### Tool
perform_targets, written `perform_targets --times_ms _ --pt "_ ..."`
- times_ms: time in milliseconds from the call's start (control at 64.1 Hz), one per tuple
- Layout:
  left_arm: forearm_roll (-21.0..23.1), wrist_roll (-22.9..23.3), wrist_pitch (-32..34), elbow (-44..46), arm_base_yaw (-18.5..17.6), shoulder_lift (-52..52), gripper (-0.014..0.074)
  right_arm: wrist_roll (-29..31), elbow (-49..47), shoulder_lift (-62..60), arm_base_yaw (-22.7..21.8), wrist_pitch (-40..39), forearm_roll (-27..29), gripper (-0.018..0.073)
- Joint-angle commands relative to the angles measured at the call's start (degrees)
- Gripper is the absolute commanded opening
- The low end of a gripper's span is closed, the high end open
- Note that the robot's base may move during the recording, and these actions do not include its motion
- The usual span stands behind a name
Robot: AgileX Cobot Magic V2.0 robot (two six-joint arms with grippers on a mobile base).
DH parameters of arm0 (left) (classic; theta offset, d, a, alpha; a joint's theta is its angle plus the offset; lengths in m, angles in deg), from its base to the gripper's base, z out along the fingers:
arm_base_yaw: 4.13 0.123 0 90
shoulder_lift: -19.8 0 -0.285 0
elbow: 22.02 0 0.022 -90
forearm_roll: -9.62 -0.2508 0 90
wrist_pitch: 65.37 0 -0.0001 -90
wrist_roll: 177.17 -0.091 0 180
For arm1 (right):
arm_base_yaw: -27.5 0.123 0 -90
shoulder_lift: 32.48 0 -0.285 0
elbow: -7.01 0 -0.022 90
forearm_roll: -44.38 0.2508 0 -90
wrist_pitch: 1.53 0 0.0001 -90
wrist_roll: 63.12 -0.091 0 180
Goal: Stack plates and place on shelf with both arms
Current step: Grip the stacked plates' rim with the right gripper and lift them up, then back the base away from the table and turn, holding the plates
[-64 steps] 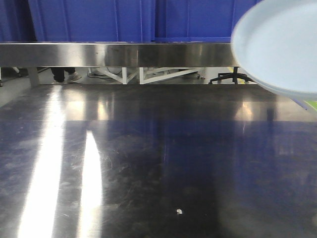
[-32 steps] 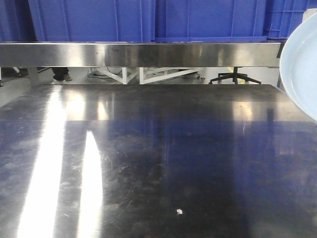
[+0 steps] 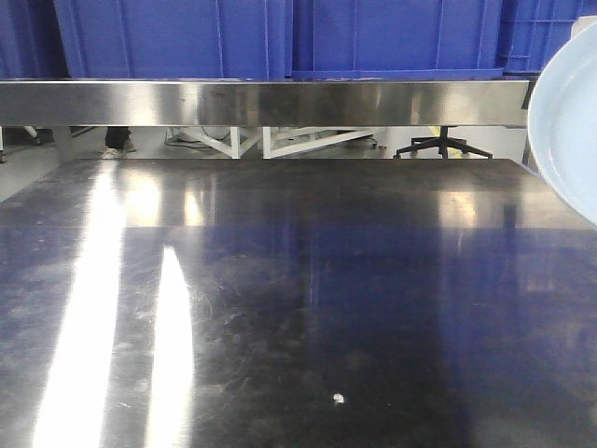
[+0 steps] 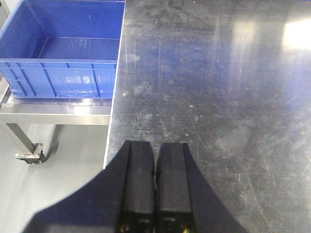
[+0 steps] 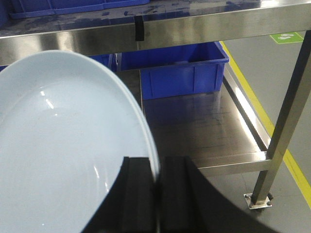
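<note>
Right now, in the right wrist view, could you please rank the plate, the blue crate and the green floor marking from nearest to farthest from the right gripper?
1. The plate: lower left, clamped at its rim between the fingers of the right gripper.
2. The blue crate: ahead at centre, on the lower tier of the shelf.
3. The green floor marking: on the floor, top right.

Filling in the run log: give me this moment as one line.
left gripper: shut, empty, above tabletop | right gripper: shut on plate rim | plate: airborne, tilted, right edge of front view
</note>
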Motion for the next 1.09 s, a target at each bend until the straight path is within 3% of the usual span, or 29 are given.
perform_targets --times_ms 0,1077 --pt "-0.19 0.43 4.51 1.66 0.13 0.2 0.0082 0.17 -1.73 0.11 -0.29 -6.23 -0.28 0.0048" --pt "-0.19 0.43 4.51 1.66 0.13 0.2 0.0082 0.17 -1.73 0.11 -0.29 -6.23 -0.28 0.0048"
